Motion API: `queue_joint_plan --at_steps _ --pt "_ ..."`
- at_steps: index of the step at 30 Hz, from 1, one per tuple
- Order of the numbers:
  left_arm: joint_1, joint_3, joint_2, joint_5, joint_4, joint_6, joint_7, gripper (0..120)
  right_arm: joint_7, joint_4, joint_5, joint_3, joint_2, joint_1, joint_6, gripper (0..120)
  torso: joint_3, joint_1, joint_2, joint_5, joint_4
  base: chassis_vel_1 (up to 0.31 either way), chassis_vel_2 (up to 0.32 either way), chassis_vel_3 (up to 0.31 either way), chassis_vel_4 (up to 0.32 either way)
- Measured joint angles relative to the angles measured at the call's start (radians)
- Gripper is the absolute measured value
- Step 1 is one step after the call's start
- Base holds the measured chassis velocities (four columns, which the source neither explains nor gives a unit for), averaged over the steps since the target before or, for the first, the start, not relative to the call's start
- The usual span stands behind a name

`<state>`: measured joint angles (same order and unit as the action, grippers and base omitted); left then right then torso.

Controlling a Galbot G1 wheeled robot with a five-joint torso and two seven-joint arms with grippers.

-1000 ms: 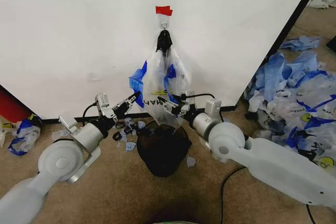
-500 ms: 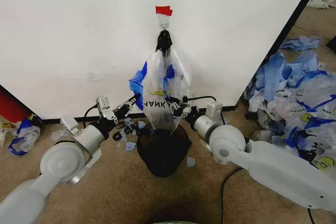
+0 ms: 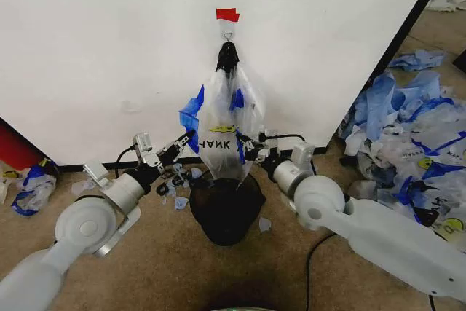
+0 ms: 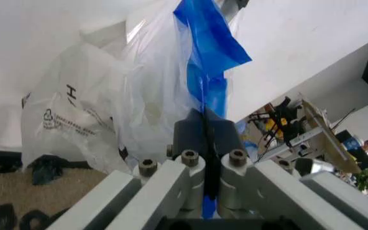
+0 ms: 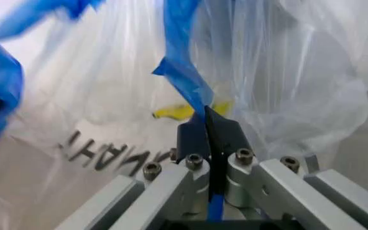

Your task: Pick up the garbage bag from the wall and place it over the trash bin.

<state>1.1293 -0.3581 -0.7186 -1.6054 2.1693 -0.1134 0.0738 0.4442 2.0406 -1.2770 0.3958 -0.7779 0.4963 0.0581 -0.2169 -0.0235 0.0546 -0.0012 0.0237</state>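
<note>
The garbage bag (image 3: 222,118), whitish with blue handles, dark lettering and a yellow print, hangs by a dark knot from the hook (image 3: 228,34) on the white wall (image 3: 109,49), under a red tape patch (image 3: 227,14). My left gripper (image 3: 191,134) is shut on the bag's left blue handle; the left wrist view shows the blue strip (image 4: 206,52) pinched in that gripper (image 4: 204,117). On the bag's right side, my right gripper (image 3: 239,143) is shut on blue trim (image 5: 180,62), clamped in the gripper (image 5: 207,115). The black mesh trash bin (image 3: 226,213) stands on the carpet right below the bag.
A heap of blue and white plastic bags (image 3: 408,136) lies to the right past the wall's black edge. Blue scraps (image 3: 178,191) litter the carpet by the bin. A red object (image 3: 14,147) and a small bag (image 3: 33,183) sit at left. A black cable (image 3: 313,253) runs near my right arm.
My right arm has shifted slightly to the right, and the bag's lower part has spread and turned so its lettering faces more forward. The left arm has barely moved.
</note>
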Motion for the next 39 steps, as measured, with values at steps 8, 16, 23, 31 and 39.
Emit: queue_joint_plan --at_steps 8,16,23,31,39 --pt "-0.004 -0.001 -0.004 -0.001 0.004 0.000 0.001 0 -0.096 0.063 -0.041 -0.108 0.039 0.100 -0.067 0 0.000 0.000 0.000 0.0000 -0.0001 0.000 0.000 0.000 0.000" --pt "0.005 -0.014 -0.006 -0.001 0.025 0.000 0.005 0 -0.234 0.104 -0.077 -0.243 0.091 0.231 -0.139 0 0.000 0.000 0.000 0.0002 -0.0001 0.000 0.000 0.000 0.000" --pt "0.010 -0.018 -0.009 -0.001 0.038 0.001 0.006 0 -0.320 0.141 -0.110 -0.370 0.115 0.376 -0.185 0 0.000 0.000 0.000 0.0001 -0.0004 0.000 0.000 0.000 0.000" --pt "0.021 -0.027 -0.009 -0.001 0.058 0.002 0.007 0 -0.404 0.172 -0.164 -0.480 0.140 0.487 -0.239 0 0.000 0.000 0.000 0.0001 -0.0002 0.000 0.000 0.000 0.000" --pt "0.085 -0.080 -0.009 0.007 0.107 0.005 0.007 0 -0.434 0.194 -0.207 -0.515 0.150 0.512 -0.268 0 0.000 0.000 0.000 0.0000 -0.0001 0.000 0.000 0.000 0.000"
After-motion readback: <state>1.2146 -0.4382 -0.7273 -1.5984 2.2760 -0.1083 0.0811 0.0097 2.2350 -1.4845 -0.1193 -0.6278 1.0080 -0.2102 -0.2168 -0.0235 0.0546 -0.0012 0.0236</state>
